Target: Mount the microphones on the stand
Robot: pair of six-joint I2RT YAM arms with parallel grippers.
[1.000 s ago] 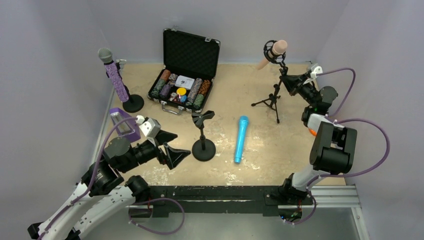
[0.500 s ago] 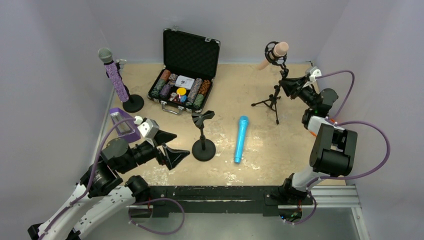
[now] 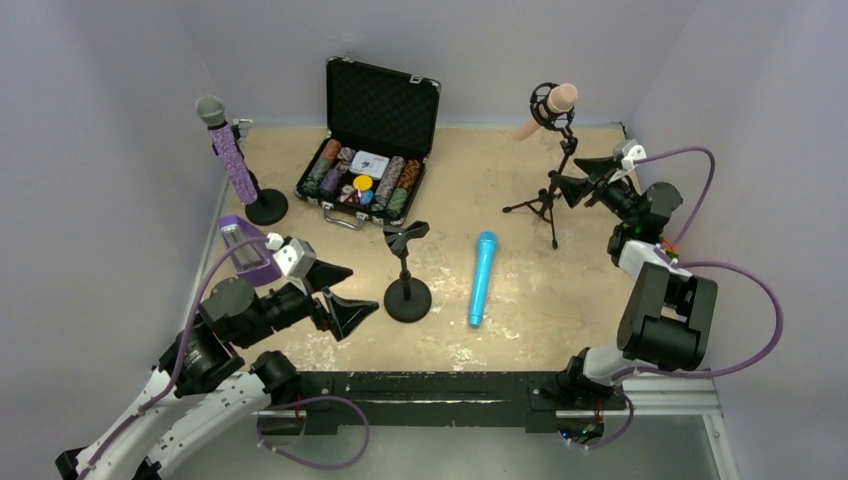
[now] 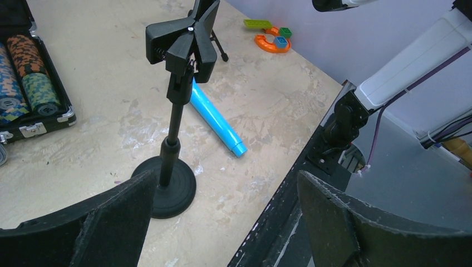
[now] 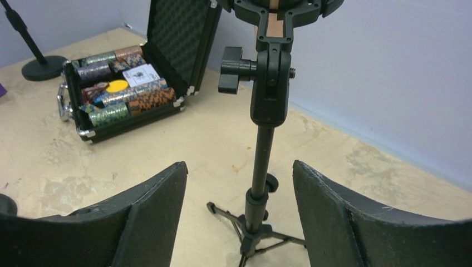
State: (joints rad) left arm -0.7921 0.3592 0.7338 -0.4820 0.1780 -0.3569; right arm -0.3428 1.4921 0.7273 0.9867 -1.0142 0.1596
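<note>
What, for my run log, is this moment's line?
blue microphone on table; centre stand empty; left jaws open; right jaws open

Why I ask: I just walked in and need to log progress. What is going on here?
Two robot arms are putting microphones onto stands. The purple microphone sits in the far-left stand and the pink microphone in the tripod stand. The blue microphone lies on the table beside the empty round-base stand. The left gripper is open near that stand, the right gripper open by the tripod; neither holds anything.
</note>
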